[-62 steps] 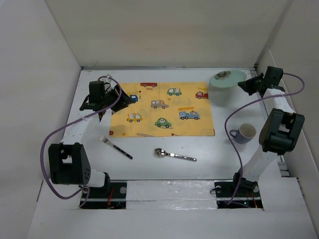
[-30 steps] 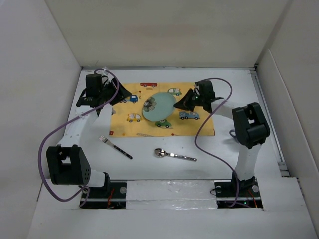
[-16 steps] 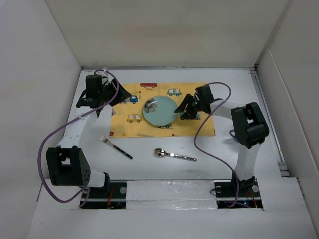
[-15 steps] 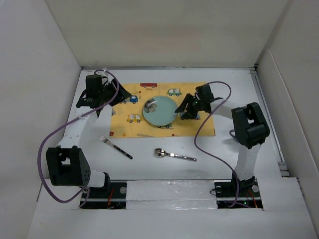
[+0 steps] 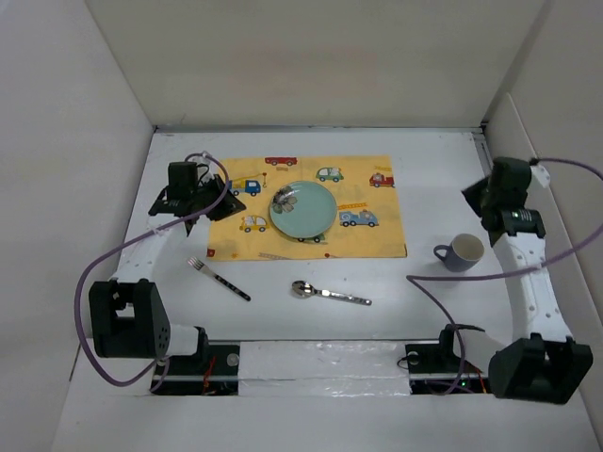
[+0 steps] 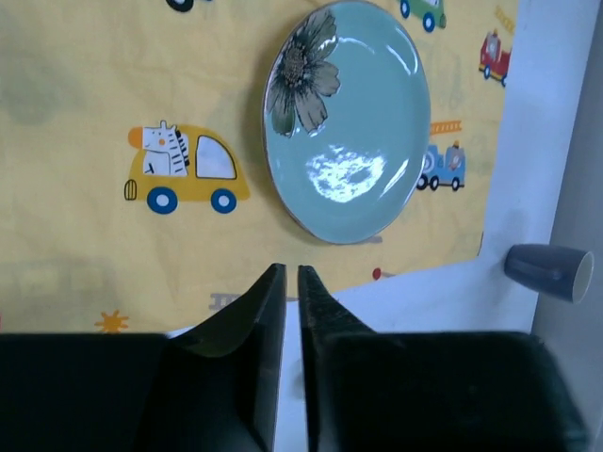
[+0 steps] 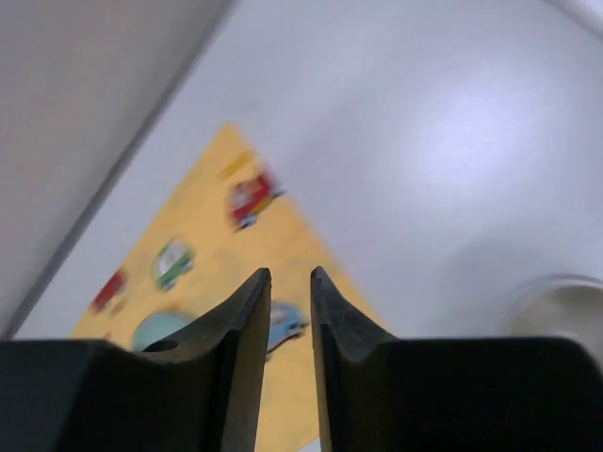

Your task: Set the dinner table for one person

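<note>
The teal flowered plate (image 5: 301,209) lies flat in the middle of the yellow placemat (image 5: 367,235) on the white dinner table (image 5: 443,179). It also shows in the left wrist view (image 6: 349,122). A fork (image 5: 219,279) and a spoon (image 5: 330,295) lie on the table in front of the mat. A grey mug (image 5: 462,252) stands to the right of the mat. My left gripper (image 5: 215,198) is shut and empty at the mat's left edge (image 6: 292,271). My right gripper (image 5: 474,195) hovers above the mug at the far right, jaws slightly apart and empty (image 7: 290,273).
White panels wall in the table on the left, back and right. The right panel stands close behind my right arm. The mug also shows at the right edge of the left wrist view (image 6: 549,270). A purple cable (image 5: 424,292) loops over the table's near right part.
My right gripper carried the plate from the far right onto the mat, let it go, then swung back to the right side above the mug. My left gripper shifted slightly nearer.
</note>
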